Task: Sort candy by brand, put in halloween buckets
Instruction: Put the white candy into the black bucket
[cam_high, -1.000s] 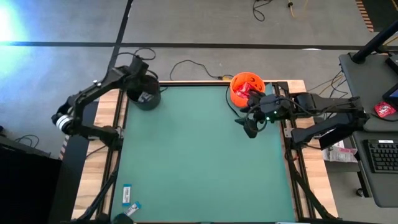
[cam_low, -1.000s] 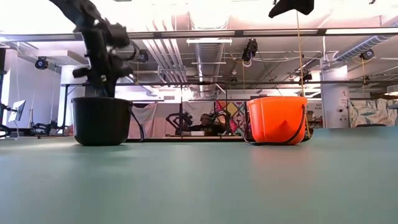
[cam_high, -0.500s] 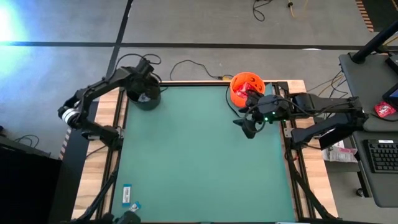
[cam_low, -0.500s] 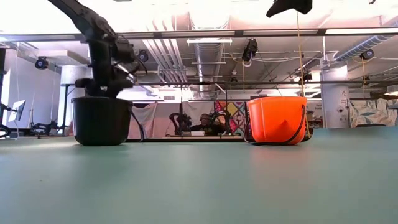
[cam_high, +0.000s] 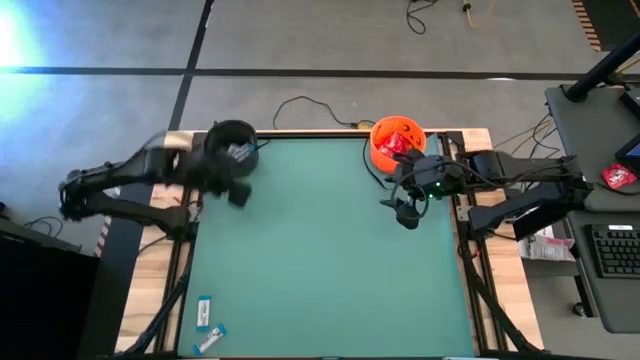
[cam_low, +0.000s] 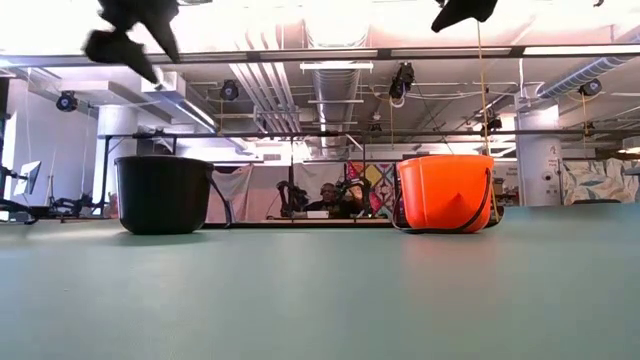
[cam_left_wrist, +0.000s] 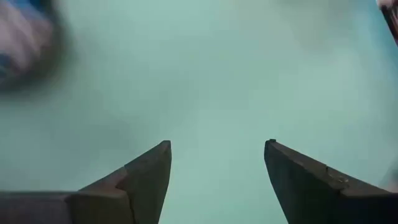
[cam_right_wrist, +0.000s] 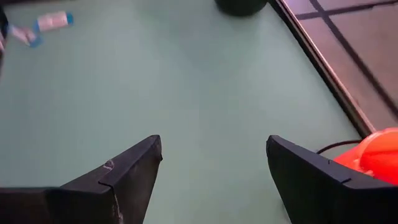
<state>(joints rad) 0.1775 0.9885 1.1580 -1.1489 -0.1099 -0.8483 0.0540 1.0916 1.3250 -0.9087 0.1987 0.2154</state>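
Note:
The black bucket (cam_high: 232, 140) stands on its base at the table's far left corner, with a white-and-blue bar (cam_high: 240, 152) inside. The orange bucket (cam_high: 397, 140) stands at the far right, with red packets (cam_high: 400, 142) in it. Two white-and-blue bars (cam_high: 204, 312) (cam_high: 211, 340) lie flat at the near left corner. My left gripper (cam_high: 238, 192) hovers open and empty (cam_left_wrist: 217, 144) just on the near side of the black bucket, blurred. My right gripper (cam_high: 405, 213) hangs open and empty (cam_right_wrist: 214, 138) near the orange bucket (cam_right_wrist: 379, 152).
The green mat (cam_high: 320, 260) is bare between the buckets and the near left bars. Wooden table rails (cam_high: 480, 290) run along both sides. A black cable (cam_high: 300, 105) lies behind the far edge. In the low view both buckets (cam_low: 165, 193) (cam_low: 445, 192) stand well apart.
My left gripper dipped to the black bucket's mouth, then rose and swung quickly toward the near edge, clear of the bucket. My right gripper stayed nearly in place. Both buckets and the two bars stayed put.

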